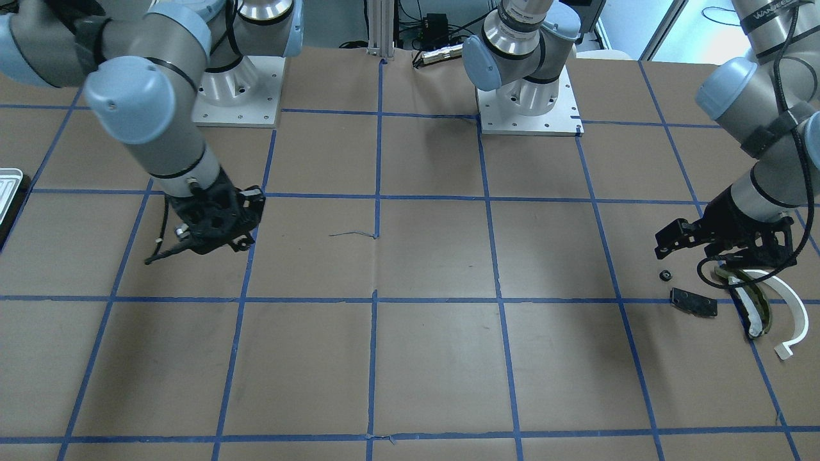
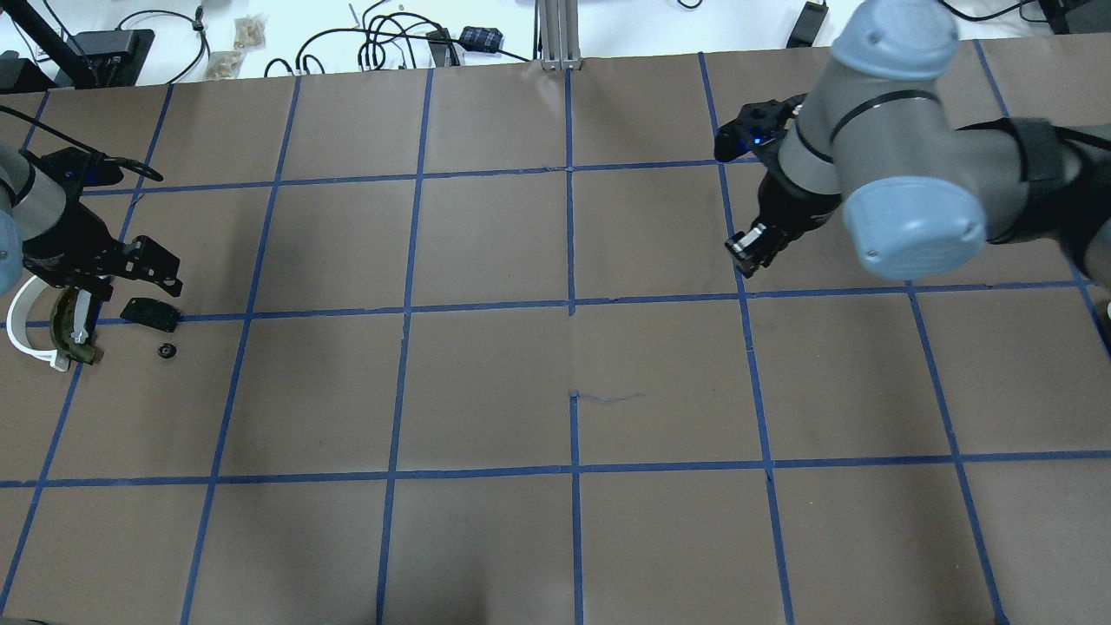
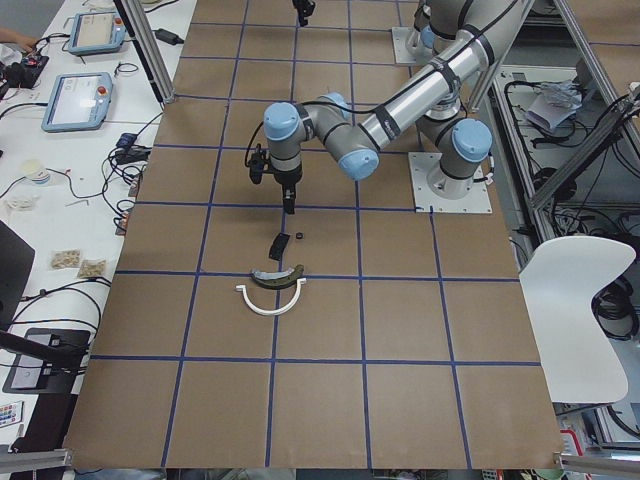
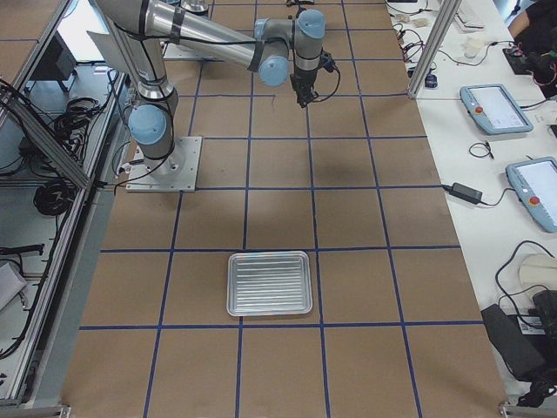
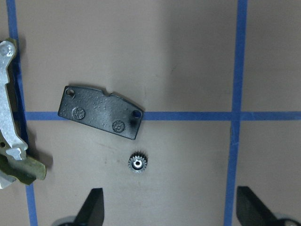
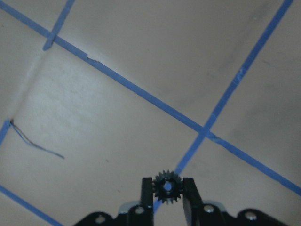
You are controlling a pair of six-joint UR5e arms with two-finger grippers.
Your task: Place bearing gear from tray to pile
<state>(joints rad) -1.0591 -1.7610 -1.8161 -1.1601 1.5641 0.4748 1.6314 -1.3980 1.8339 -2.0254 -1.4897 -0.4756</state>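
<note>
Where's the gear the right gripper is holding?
Right wrist view: the bearing gear is clamped in the right gripper, above the table near a blue tape crossing.

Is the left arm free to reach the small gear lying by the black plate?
Probably yes: the left gripper hangs open near the gear, which lies clear of the plate.

White capital letters beginning "WAN" run along a black strap (image 1: 762, 20) wrapped around the robot's left arm (image 1: 756, 96); the remaining letters are cut off. Two round stamped marks on the black plate (image 5: 100, 112) cannot be read.
</note>
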